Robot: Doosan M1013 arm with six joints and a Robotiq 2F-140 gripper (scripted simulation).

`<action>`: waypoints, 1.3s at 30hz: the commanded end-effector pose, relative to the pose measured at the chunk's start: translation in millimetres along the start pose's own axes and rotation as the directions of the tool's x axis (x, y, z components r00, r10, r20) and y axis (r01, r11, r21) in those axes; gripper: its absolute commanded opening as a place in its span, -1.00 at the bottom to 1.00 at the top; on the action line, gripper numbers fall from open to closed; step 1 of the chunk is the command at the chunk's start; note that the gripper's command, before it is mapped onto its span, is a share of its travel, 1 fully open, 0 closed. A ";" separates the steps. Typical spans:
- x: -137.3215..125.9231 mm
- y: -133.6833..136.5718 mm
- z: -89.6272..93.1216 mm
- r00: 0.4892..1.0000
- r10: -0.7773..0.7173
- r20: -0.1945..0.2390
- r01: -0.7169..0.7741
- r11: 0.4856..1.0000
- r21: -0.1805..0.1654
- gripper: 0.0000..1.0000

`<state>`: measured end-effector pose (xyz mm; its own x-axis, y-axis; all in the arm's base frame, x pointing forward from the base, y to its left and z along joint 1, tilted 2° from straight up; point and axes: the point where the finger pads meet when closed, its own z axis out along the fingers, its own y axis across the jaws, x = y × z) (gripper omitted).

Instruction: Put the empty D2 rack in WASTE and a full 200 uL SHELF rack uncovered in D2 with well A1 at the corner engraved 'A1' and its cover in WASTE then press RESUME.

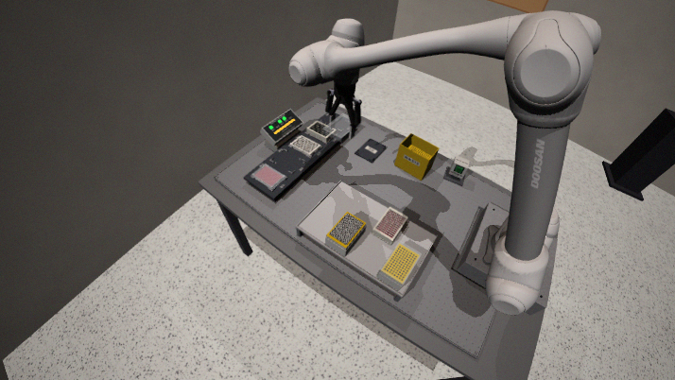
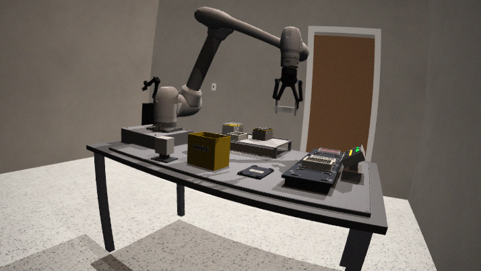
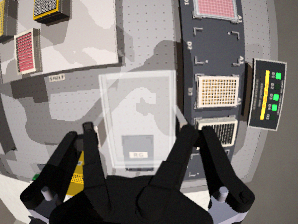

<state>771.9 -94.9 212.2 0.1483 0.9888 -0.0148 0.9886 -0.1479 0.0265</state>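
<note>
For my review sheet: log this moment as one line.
gripper: shut on clear cover | position: high over regrip nest, beside deck | WASTE bin: upright

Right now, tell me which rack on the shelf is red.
The red rack, on the shelf side nearest the waste bin. The other two are yellow: a grey-topped rack and a plain yellow rack with dark dots.

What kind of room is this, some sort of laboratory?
Most likely a lab automation bench. A robot arm reaches over a table carrying a deck of well plates, a shelf with pipette tip racks and a yellow waste bin.
</note>
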 end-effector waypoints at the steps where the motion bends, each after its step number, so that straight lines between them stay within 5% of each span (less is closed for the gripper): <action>1: 0.1 7.3 0.1 1.000 0.000 0.000 0.000 1.000 0.001 -1.00; 8: 0.0 41.3 0.1 1.000 0.000 0.000 0.000 1.000 0.001 -1.00; 22: 0.0 41.3 0.1 0.984 0.179 0.000 -0.179 0.984 0.000 -1.00; 39: 0.0 41.3 0.1 0.887 0.461 0.000 -0.461 0.887 0.000 -1.00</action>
<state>812.8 -101.0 213.0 0.5539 0.8326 -0.0027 0.8322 -0.5536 0.0298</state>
